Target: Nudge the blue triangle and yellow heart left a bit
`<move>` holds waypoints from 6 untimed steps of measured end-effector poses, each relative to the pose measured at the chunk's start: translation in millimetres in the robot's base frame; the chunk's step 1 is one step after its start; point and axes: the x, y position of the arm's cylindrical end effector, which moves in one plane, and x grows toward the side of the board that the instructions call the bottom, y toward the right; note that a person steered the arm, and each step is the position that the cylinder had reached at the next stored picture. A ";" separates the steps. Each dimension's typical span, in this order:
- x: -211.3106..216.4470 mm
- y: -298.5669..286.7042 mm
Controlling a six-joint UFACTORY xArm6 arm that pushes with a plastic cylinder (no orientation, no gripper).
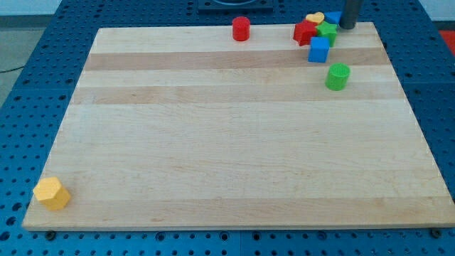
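Note:
The yellow heart [315, 18] lies at the board's top right edge. The blue triangle [333, 17] is just to its right, partly hidden behind a green star-shaped block [327, 33]. My tip [348, 26] is at the end of the dark rod, right next to the blue triangle on the view's right side. I cannot tell whether it touches the triangle.
A red block [304, 33] sits left of the green star, with a blue cube [319, 50] below them and a green cylinder [338, 76] lower right. A red cylinder [241, 28] stands at top centre. A yellow hexagon [52, 193] is at the wooden board's [227, 142] bottom left corner.

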 end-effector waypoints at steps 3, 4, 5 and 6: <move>-7.0 32.2; -8.3 26.3; -8.2 3.6; -5.0 -4.3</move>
